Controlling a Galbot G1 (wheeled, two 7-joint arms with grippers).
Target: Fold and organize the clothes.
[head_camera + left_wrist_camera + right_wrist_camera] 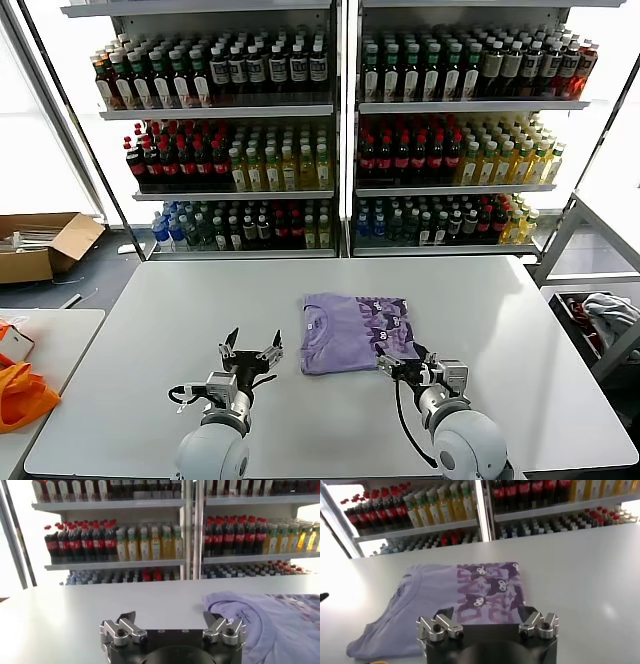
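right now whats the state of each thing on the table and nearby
lavender T-shirt with dark purple print: folded, lying flat on the white table
left hand: open, empty, beside the shirt
right hand: open, empty, at the shirt's near edge
brown cardboard box: flaps open

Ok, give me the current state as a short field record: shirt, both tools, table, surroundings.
shirt: lavender T-shirt, folded into a compact rectangle, print facing up, lying flat
left tool: left tool open, empty, over bare table beside the shirt, apart from it
right tool: right tool open, empty, at the shirt's near edge
table: white table
background: drink shelves behind the table
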